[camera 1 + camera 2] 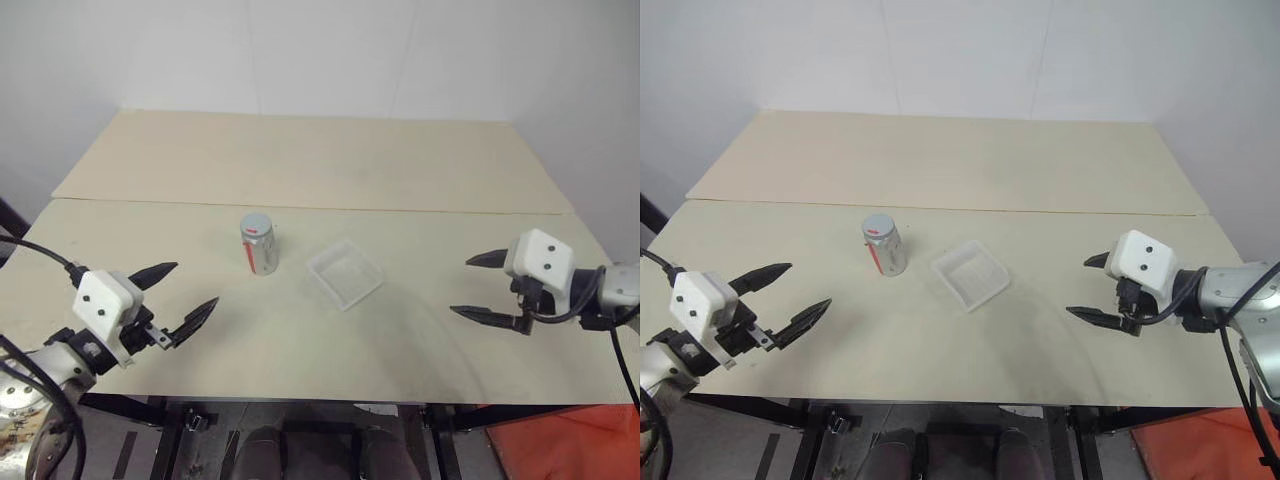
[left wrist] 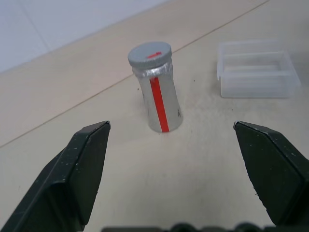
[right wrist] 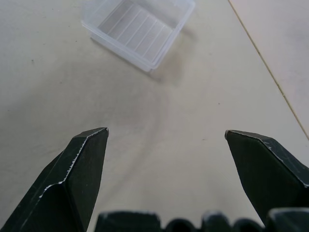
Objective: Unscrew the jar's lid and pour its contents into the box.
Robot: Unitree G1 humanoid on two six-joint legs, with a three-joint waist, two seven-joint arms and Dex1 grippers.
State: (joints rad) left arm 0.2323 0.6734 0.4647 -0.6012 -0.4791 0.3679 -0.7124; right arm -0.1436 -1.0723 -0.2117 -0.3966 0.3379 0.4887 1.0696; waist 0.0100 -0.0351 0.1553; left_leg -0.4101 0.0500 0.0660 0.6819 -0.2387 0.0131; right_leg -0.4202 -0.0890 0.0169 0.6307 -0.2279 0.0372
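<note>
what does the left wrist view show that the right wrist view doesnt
Left wrist view alone: the upright silvery jar with a red stripe, its flat grey lid still on, and the open left gripper facing it.

Right wrist view alone: the open right gripper over bare tabletop.

Both: the shallow clear plastic box with a ribbed bottom, empty, on the pale wooden table.
</note>
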